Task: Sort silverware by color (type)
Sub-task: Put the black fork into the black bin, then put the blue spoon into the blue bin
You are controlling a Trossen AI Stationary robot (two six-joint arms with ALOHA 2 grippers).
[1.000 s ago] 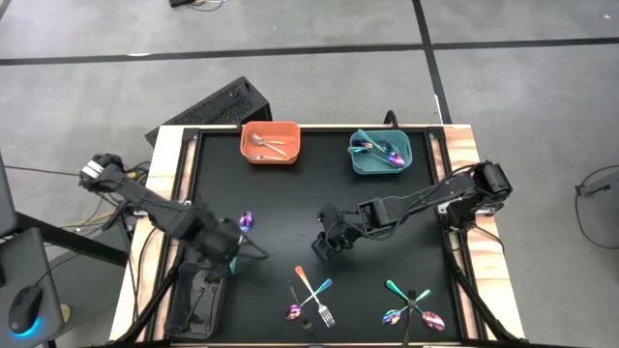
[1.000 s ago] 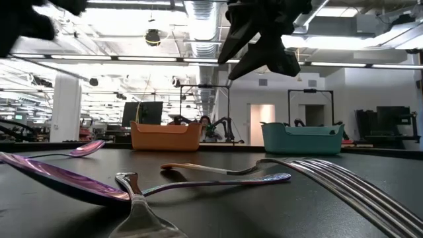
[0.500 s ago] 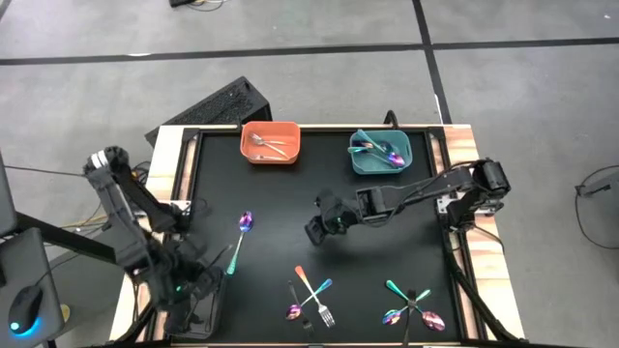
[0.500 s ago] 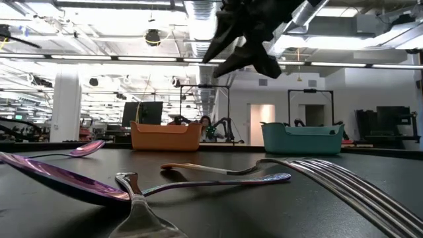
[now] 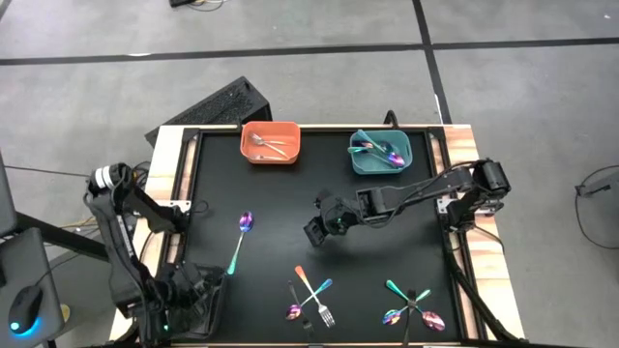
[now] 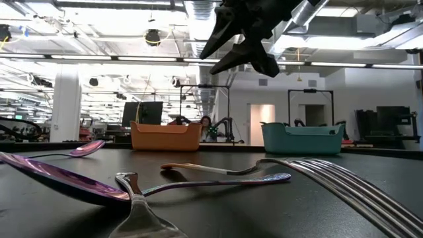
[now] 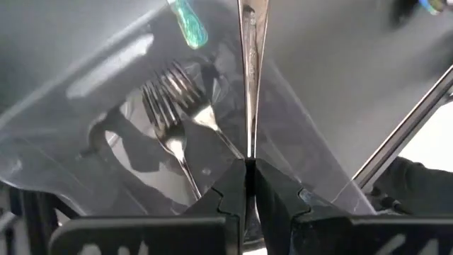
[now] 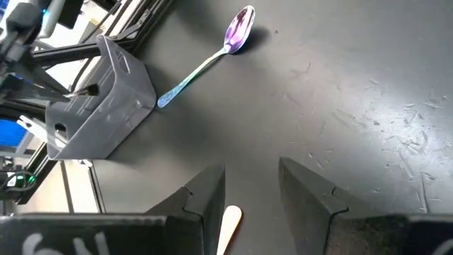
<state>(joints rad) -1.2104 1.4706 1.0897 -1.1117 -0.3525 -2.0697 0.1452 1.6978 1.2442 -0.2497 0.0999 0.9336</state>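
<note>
At the table's near left corner, the left hand has pulled back over the black bin, fingers pressed together on a thin silver utensil above two forks already inside (seemingly a drop about to happen). The purple spoon it left lies on the table. The right hand, fingers parted and empty, has edged toward that spoon, likely its next pick.
</note>
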